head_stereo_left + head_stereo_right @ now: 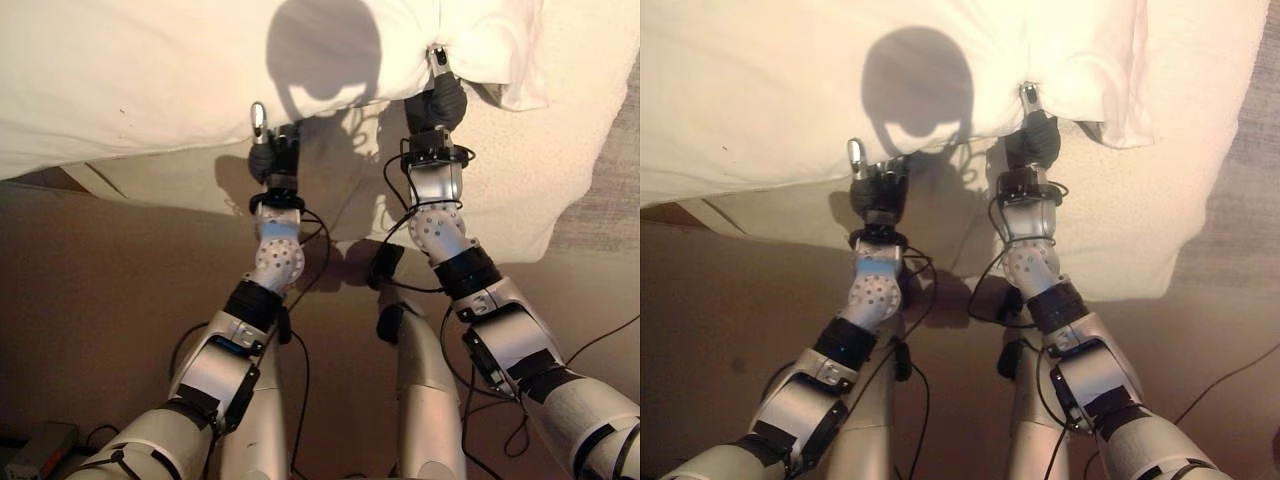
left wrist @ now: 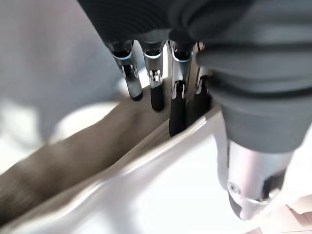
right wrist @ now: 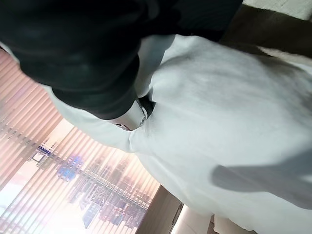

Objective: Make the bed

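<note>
Both hands are at the near edge of the white duvet (image 1: 150,80), which lies across the bed from about nine o'clock to one o'clock in the head views. The right hand (image 1: 440,95), at roughly twelve o'clock, has its fingers curled into a bunched fold of the duvet, and the cloth puckers around its grip; its own wrist view shows the white fabric wrapped close against the hand. The left hand (image 1: 272,150), near eleven o'clock, meets the hem with fingers (image 2: 176,105) hanging nearly straight, their dark tips against the edge of the cloth and the thumb lying over the top face, so it looks relaxed rather than clamped. Below the duvet, a cream textured blanket or mattress cover (image 1: 560,170) is exposed from about one to three o'clock. By my reading the job is at an early-to-middle stage: the duvet is on the bed but hangs skewed, and pulling it straight, covering that exposed stretch and smoothing all remain.
</note>
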You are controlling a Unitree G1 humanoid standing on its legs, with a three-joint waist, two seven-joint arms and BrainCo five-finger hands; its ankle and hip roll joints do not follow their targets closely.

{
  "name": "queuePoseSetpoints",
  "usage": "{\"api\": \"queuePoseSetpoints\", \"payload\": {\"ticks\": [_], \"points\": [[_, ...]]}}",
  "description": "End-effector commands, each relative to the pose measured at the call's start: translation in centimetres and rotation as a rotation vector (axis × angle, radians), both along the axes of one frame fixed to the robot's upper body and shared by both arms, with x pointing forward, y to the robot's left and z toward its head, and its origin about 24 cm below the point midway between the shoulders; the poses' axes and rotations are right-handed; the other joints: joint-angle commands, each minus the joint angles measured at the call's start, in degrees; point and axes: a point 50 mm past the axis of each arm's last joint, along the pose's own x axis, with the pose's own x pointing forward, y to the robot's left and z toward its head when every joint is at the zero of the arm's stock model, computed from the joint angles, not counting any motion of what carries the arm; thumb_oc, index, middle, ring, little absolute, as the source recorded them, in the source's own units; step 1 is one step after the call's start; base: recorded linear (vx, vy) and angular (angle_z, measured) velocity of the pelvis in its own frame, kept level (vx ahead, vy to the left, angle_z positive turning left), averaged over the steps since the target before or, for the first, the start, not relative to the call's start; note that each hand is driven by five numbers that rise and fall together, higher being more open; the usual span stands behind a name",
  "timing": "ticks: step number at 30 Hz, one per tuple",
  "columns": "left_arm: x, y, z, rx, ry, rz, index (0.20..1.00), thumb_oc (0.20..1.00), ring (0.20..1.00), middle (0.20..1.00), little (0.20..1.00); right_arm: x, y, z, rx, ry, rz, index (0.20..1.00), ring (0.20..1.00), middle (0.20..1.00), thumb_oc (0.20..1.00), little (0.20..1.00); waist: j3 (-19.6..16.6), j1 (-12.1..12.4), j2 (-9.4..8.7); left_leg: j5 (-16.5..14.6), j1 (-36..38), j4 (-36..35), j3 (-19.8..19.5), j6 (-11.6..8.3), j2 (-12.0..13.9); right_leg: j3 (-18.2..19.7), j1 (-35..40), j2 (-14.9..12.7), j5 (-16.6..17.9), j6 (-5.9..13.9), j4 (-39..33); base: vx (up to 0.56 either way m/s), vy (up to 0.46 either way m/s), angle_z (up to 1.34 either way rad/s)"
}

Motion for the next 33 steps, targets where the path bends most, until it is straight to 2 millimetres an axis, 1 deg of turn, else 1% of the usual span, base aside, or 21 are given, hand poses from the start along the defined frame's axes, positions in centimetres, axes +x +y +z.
{"api": "queuePoseSetpoints", "payload": {"ticks": [1,3,8,11,12,19,20,23,24,25,27,29,33], "points": [[-0.2,4.2,1.2,-0.026,-0.053,0.166,1.0,1.0,1.0,1.0,1.0,-1.5,-3.1,1.5,0.016,-0.132,-0.103,0.2,0.2,0.2,0.2,0.2,-1.3,0.9,-0.54,-10.9,1.1,7.8,0.7,1.08,-2.0,-0.7,-0.9,1.3,2.5,5.35,-0.9,0.0,0.0,0.0],[-0.2,5.2,0.9,-0.024,-0.036,0.198,1.0,1.0,1.0,1.0,1.0,-1.6,-3.2,1.3,0.015,-0.133,-0.101,0.2,0.2,0.2,0.2,0.2,-1.3,1.1,-0.28,-11.0,0.9,8.0,0.7,1.16,-2.1,-0.7,-1.0,1.2,2.5,5.32,-0.6,0.0,0.0,0.0],[-0.4,7.1,1.1,0.014,-0.034,0.272,1.0,1.0,1.0,1.0,1.0,-1.9,-3.2,1.3,-0.001,-0.143,-0.107,0.2,0.2,0.2,0.2,0.2,-1.3,1.4,0.06,-11.1,0.7,8.2,0.8,1.22,-2.3,-0.6,-1.2,1.0,2.5,5.27,-0.5,0.0,0.0,0.0],[-0.5,7.7,1.1,0.042,-0.024,0.297,1.0,1.0,1.0,1.0,1.0,-2.0,-3.2,1.2,0.002,-0.146,-0.105,0.2,0.2,0.2,0.2,0.2,-1.3,1.4,0.15,-11.1,0.8,8.2,0.9,1.22,-2.3,-0.5,-1.1,1.0,2.5,5.24,-0.4,0.0,0.0,0.0],[-0.6,8.7,1.5,0.083,-0.029,0.333,1.0,1.0,1.0,1.0,1.0,-2.0,-3.5,1.0,-0.003,-0.146,-0.115,0.2,0.2,0.2,0.2,0.2,-1.3,1.5,0.42,-11.1,0.8,8.3,0.9,1.24,-2.3,-0.4,-1.3,1.0,2.3,5.19,-0.1,0.0,0.0,0.0],[-1.8,12.0,2.6,0.136,-0.063,0.459,1.0,1.0,1.0,1.0,1.0,-2.2,-4.5,0.1,-0.029,-0.139,-0.142,0.2,0.2,0.2,0.2,0.2,-1.3,1.6,0.89,-11.4,0.7,8.7,0.9,1.37,-2.4,0.2,-1.5,0.8,2.0,5.08,0.6,0.0,0.005,0.0],[-2.0,12.3,2.9,0.138,-0.073,0.477,1.0,1.0,1.0,1.0,1.0,-2.3,-4.7,0.0,-0.032,-0.138,-0.146,0.2,0.2,0.2,0.2,0.2,-1.3,1.6,0.93,-11.4,0.7,8.8,0.9,1.36,-2.5,0.3,-1.5,0.8,2.0,5.08,0.6,0.0,0.0,0.0],[-2.7,13.5,4.7,0.173,-0.126,0.553,1.0,1.0,1.0,1.0,1.0,-2.4,-4.9,-0.4,-0.051,-0.132,-0.155,0.2,0.2,0.2,0.2,0.2,-1.3,1.5,1.01,-11.1,0.6,8.7,0.8,1.34,-2.6,0.6,-1.7,0.9,1.7,4.96,1.1,0.0,0.0,0.0],[-2.9,13.5,5.2,0.166,-0.143,0.567,0.244,0.244,0.244,0.244,0.244,-2.4,-4.8,-0.5,-0.055,-0.129,-0.153,0.2,0.2,0.2,0.2,0.2,-1.3,1.4,0.97,-11.1,0.5,8.8,0.7,1.36,-2.6,0.7,-1.8,0.9,1.5,4.91,1.3,0.0,0.0,0.0],[-3.2,13.8,5.7,0.174,-0.155,0.586,0.2,0.2,0.2,0.2,0.2,-2.4,-4.9,-0.8,-0.061,-0.125,-0.154,0.2,0.2,0.2,0.2,0.2,-1.3,1.3,1.02,-11.1,0.4,8.9,0.7,1.38,-2.6,0.8,-1.9,0.9,1.5,4.87,1.5,0.0,0.0,0.0],[-3.6,14.0,6.6,0.194,-0.184,0.613,0.2,0.2,0.2,0.2,0.2,-2.5,-5.0,-1.2,-0.072,-0.117,-0.155,0.2,0.2,0.2,0.2,0.2,-1.3,1.1,0.94,-11.2,0.3,9.2,0.6,1.41,-2.6,0.8,-2.1,0.8,1.3,4.83,1.9,0.0,0.01,0.04],[-3.8,14.4,6.4,0.211,-0.179,0.636,0.2,0.2,0.2,0.2,0.2,-2.4,-5.1,-1.6,-0.073,-0.109,-0.158,0.2,0.2,0.2,0.2,0.2,-1.3,1.1,0.92,-11.2,0.5,9.2,0.6,1.46,-2.7,0.8,-2.1,0.7,1.2,4.78,2.1,0.0,0.0,0.0],[-4.0,14.2,6.5,0.235,-0.198,0.637,0.2,0.2,0.2,0.2,0.2,-2.5,-5.3,-2.2,-0.092,-0.099,-0.153,0.2,0.2,0.2,0.2,0.2,-1.3,1.1,1.16,-11.2,0.7,9.1,0.8,1.54,-2.8,1.0,-2.0,0.5,1.3,4.77,2.2,0.0,0.0,0.0]]}}
